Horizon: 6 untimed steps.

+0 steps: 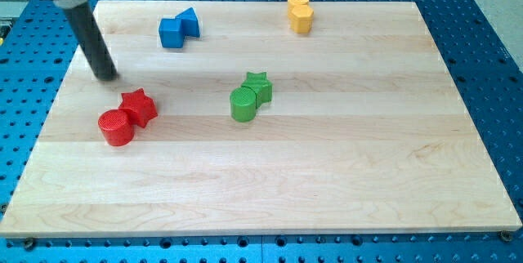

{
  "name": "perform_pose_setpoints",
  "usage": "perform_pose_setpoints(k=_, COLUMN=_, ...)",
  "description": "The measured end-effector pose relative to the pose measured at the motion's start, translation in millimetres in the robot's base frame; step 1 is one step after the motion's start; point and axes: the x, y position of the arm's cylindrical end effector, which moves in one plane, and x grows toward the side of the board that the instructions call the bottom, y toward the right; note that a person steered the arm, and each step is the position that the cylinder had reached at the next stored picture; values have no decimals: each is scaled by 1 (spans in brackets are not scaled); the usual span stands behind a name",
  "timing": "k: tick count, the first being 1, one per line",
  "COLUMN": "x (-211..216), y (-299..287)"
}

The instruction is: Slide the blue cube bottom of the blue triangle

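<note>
The blue cube (pixel 171 32) sits near the view's top left, touching the blue triangle (pixel 189 22), which is just to its right and slightly higher. My tip (pixel 106 75) rests on the board at the view's left, below and left of the blue cube, and above the red blocks. It touches no block.
A red star (pixel 140 106) and a red cylinder (pixel 116 127) touch at the left. A green star (pixel 258 86) and green cylinder (pixel 243 104) touch near the middle. Two yellow blocks (pixel 300 13) sit at the top. The wooden board (pixel 327 181) lies on a blue perforated table.
</note>
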Motion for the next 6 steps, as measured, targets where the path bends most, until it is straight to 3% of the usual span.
perform_pose_setpoints(k=1, x=-51, y=0)
perform_pose_setpoints(k=2, x=-68, y=31)
perform_pose_setpoints(k=3, x=-48, y=86)
perform_pose_setpoints(k=4, x=-48, y=64)
perform_pose_setpoints(k=6, x=-62, y=128)
